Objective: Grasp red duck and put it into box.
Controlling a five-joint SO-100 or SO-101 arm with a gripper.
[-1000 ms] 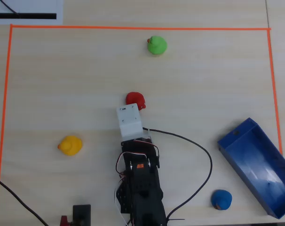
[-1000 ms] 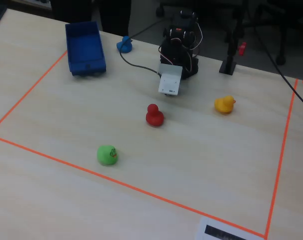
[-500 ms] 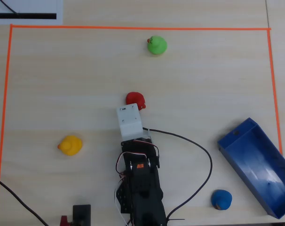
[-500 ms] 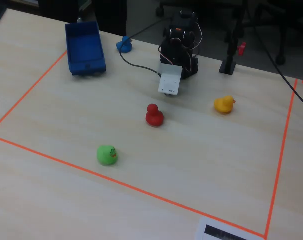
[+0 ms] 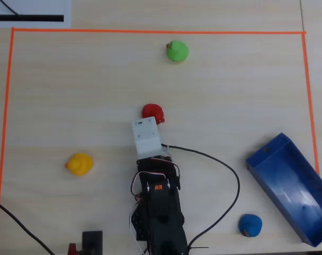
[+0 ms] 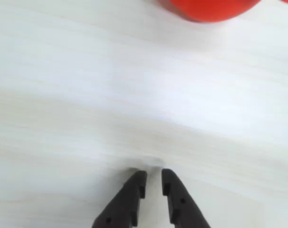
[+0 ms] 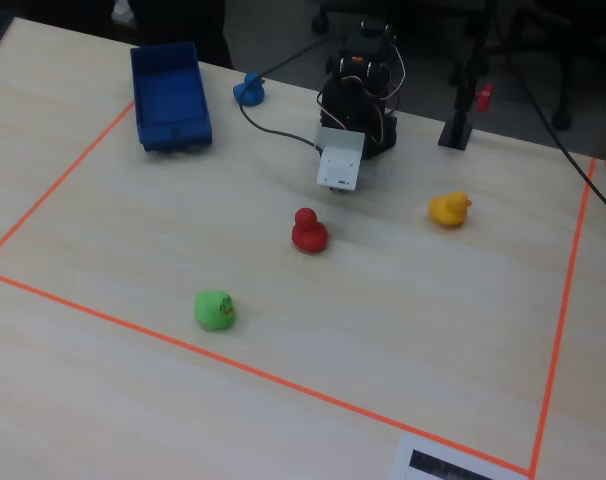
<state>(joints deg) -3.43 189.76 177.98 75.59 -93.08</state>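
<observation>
1. Nearest the lens in the wrist view, the tool (image 6: 153, 179) is seen with its two dark fingertips (image 6: 137, 183) drawn almost together over bare bench (image 6: 87, 95) — only a slim gap is left, and nothing is pinched.
2. Just beyond it, the red duck (image 6: 208, 8) is cut off by the top edge of the wrist view. It is judged not yet reached: the tool would have to be spread before it could pass around the body.
3. In the overhead view the red duck (image 5: 153, 112) is found just ahead of the arm's white housing (image 5: 146, 137), near the middle of the orange-taped area (image 5: 150, 32). The arm seems to be aimed at it for that reason.
4. Farther out, three other ducks are spread well apart — the yellow duck (image 5: 79, 163), the green duck (image 5: 177, 51) and the blue duck (image 5: 250, 224). None is close enough to hinder a grasp.
5. The box (image 5: 291, 186) is set at an angle by the right edge of the overhead view, well apart from the red duck. Its shiny floor is seen bare; nothing is held in it, so the carrying step is judged still undone.
</observation>
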